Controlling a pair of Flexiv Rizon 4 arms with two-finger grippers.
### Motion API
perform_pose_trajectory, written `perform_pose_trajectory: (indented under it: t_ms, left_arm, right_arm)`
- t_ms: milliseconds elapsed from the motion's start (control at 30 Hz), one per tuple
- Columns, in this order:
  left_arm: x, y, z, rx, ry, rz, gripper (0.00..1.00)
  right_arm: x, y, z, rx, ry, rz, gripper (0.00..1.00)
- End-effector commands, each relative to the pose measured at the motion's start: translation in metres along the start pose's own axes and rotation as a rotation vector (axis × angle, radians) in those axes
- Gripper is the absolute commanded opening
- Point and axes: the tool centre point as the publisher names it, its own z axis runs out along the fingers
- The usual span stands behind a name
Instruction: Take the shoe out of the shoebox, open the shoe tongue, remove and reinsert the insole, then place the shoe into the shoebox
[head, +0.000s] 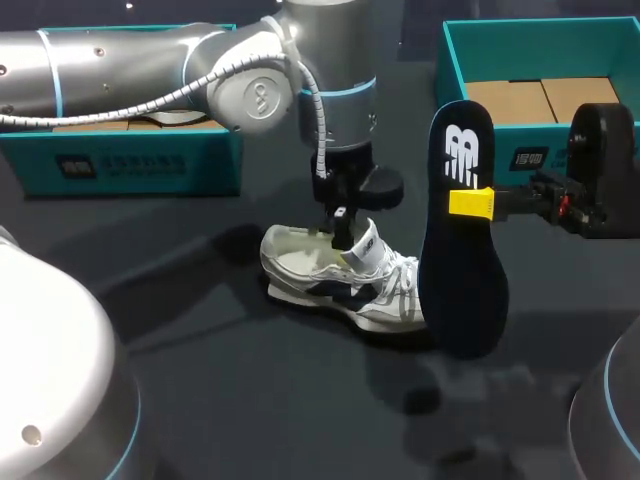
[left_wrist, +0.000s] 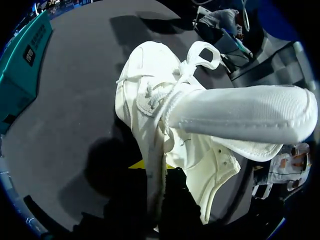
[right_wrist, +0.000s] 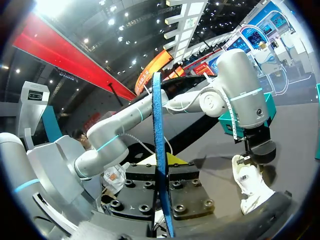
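- Upright dark insole (head: 460, 270), toe end down, just right of the shoe's toe; clamped across its middle by the right pincer (head: 470, 203).
- On the bench (head: 250, 400), shoe (head: 335, 285) lying lengthwise left to right, heel left, mouth left of the insole.
- Left pincer (head: 345, 238) closed on the shoe beside the lifted tongue (head: 368, 245).
- Probably next: leftward over the mouth, then toe-first in.

White-and-grey sneaker (head: 335, 285) sits on its sole mid-table, tongue (head: 366, 243) lifted up. The navy insole (head: 462, 270) is out, held upright just beside the toe by the right gripper (head: 470, 203). The teal shoebox (head: 455, 75) stands open at the back.
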Motion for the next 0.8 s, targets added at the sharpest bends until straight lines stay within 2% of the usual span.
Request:
perform_pose_trajectory:
  t_ms: [33,67,133,167,633,700,733,800]
  left_arm:
    - [0.003,0.001,-0.011,-0.041,-0.023,0.202,0.00]
    - [0.007,0.002,-0.013,-0.045,-0.059,0.318,0.00]
    - [0.011,0.007,-0.018,-0.001,-0.076,0.453,0.00]
    - [0.010,0.010,-0.021,0.035,-0.102,0.441,0.00]
    - [0.010,0.010,-0.021,0.035,-0.102,0.441,0.00]
    - [0.011,0.008,-0.024,0.011,-0.110,0.548,0.00]
    - [0.011,0.007,-0.024,-0.028,-0.122,0.569,0.00]
    - [0.012,0.006,-0.026,-0.059,-0.098,0.681,0.00]
  right_arm:
    - [0.002,-0.002,0.001,-0.001,-0.005,0.001,0.00]
    - [0.002,-0.002,0.001,-0.001,-0.005,0.001,0.00]
    - [0.002,-0.002,0.001,-0.001,-0.005,0.001,0.00]
    - [0.002,-0.002,0.001,-0.001,-0.005,0.001,0.00]
    - [0.002,-0.002,0.001,-0.001,-0.005,0.001,0.00]
    - [0.002,-0.002,0.001,-0.001,-0.005,0.001,0.00]
    - [0.002,-0.002,0.001,-0.001,-0.005,0.001,0.00]
    - [0.002,-0.002,0.001,-0.001,-0.005,0.001,0.00]
